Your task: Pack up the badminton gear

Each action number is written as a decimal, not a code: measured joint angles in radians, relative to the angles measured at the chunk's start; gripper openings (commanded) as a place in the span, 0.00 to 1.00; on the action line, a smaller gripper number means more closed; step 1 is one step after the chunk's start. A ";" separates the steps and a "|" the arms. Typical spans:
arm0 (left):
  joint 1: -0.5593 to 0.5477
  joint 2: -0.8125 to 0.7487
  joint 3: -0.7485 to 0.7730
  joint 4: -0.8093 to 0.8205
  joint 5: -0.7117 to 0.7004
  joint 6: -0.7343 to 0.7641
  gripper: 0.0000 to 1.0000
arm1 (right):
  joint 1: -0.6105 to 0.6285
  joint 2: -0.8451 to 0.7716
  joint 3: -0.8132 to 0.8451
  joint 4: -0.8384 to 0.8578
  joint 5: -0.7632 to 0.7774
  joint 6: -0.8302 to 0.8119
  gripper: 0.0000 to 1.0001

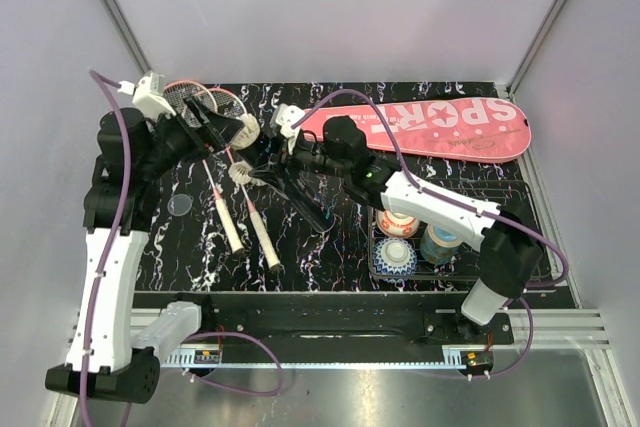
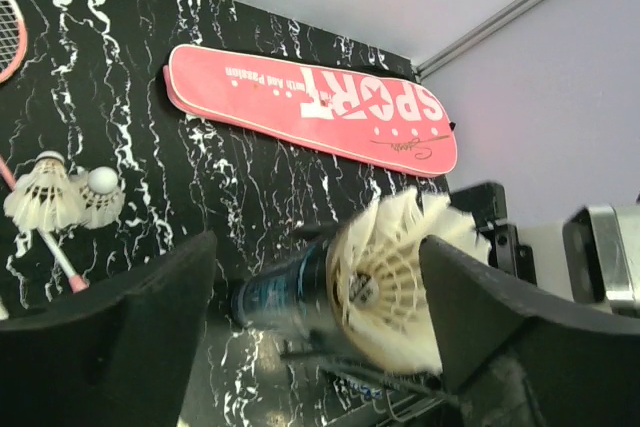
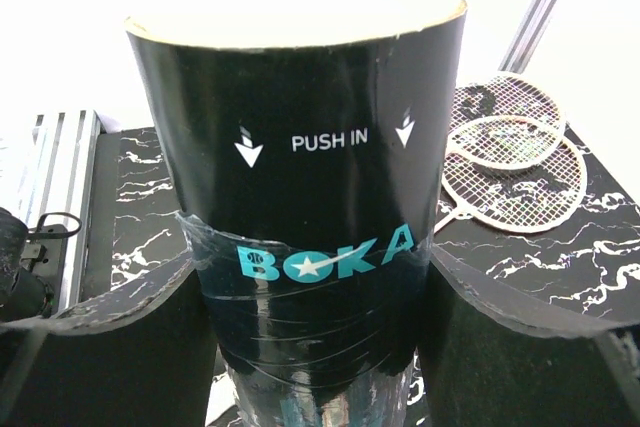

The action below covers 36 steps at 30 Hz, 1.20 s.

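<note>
Apparently half-seated, a white shuttlecock (image 2: pixel 385 282) sits at the mouth of the black tube (image 3: pixel 300 207). The right gripper (image 3: pixel 315 267) clamps the tube just below that mouth, probably to steady the opening for loading. The left gripper (image 2: pixel 318 257) stands wide around the shuttlecock, not pinching it. Two more shuttlecocks (image 2: pixel 60 197) lie on the tabletop (image 2: pixel 200 177) near the tube, with the pink cover (image 2: pixel 310 102) beyond it.

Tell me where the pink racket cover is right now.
In the top view, the pink SPORT cover lies flat along the far edge of the table, right of centre, beyond the black wire basket.
</note>
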State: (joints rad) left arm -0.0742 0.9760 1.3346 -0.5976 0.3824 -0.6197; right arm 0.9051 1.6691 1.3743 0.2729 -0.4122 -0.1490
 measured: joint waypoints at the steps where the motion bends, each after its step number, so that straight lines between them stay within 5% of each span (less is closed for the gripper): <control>1: 0.000 -0.014 0.000 -0.014 -0.006 0.020 0.95 | 0.000 -0.002 -0.001 0.000 0.001 0.001 0.33; 8: 0.000 -0.062 0.008 -0.082 0.023 0.129 0.83 | 0.000 -0.032 -0.028 0.000 -0.002 -0.005 0.33; 16: -0.019 0.147 0.042 -0.121 0.238 0.194 0.68 | -0.003 -0.051 -0.039 -0.045 -0.027 -0.045 0.32; 24: -0.066 0.192 0.047 -0.202 0.232 0.259 0.99 | -0.015 -0.070 -0.061 -0.092 -0.054 -0.134 0.33; 30: -0.034 0.118 0.062 -0.208 0.165 0.243 0.99 | -0.011 -0.090 -0.069 -0.086 -0.040 -0.155 0.35; 36: -0.018 -0.145 -0.052 -0.082 -0.195 0.146 0.99 | -0.004 -0.103 -0.128 -0.021 0.107 -0.084 0.35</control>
State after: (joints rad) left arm -0.0917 0.8314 1.2827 -0.6796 0.1879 -0.4736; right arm 0.9012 1.5658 1.2465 0.2523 -0.3050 -0.2329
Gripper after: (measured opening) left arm 0.988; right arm 0.715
